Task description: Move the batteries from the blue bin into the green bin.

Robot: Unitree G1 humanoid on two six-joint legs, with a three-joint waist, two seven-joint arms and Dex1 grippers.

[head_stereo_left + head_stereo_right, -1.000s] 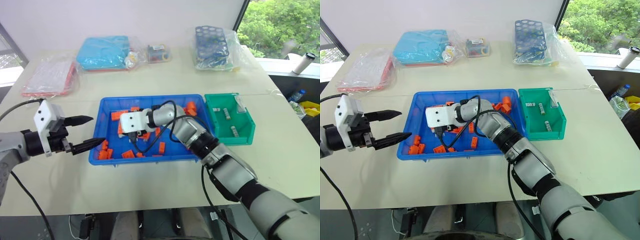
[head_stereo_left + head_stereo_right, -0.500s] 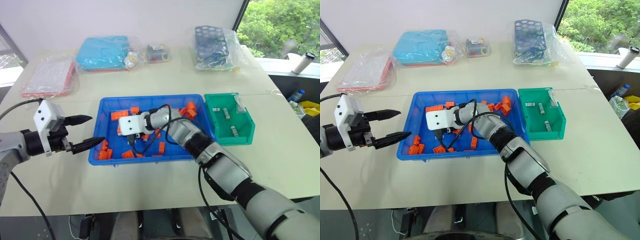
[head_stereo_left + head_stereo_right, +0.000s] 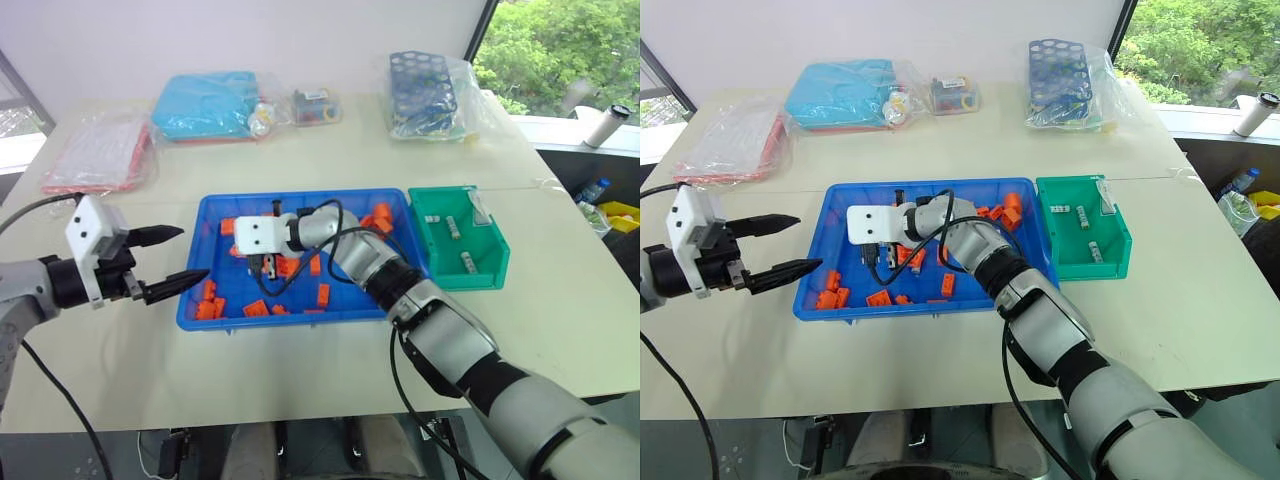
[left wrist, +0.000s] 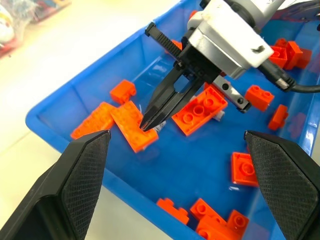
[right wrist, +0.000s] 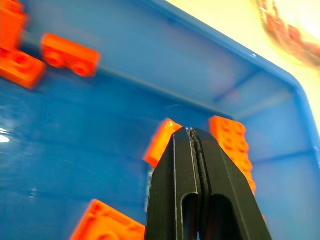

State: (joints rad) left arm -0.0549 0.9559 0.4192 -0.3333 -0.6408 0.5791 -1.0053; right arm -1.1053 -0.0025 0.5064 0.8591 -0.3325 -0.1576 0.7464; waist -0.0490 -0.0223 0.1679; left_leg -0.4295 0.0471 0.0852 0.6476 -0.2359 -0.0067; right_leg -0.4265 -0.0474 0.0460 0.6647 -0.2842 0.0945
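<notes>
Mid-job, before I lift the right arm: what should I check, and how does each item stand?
1. Right gripper shut: ok.
2. Battery pinched in it: not ok; in the right wrist view its fingers meet with nothing between them.
3. Small deep green plastic bin unobstructed, with small silvery cylindrical batteries inside: ok.
4. Left gripper open, outside the large shallow blue plastic bin: ok.
5. Batteries remaining among the orange toy bricks: cannot tell.

The blue bin (image 4: pixel 60 107) is glossy moulded plastic with light glinting off its floor. Beneath the right gripper (image 4: pixel 148 120), whose fingers are smooth black plastic, lie orange toy bricks (image 4: pixel 200 112) of shiny studded plastic. The left gripper (image 3: pixel 172 258) has matt, cross-hatched pads (image 4: pixel 85 175).
</notes>
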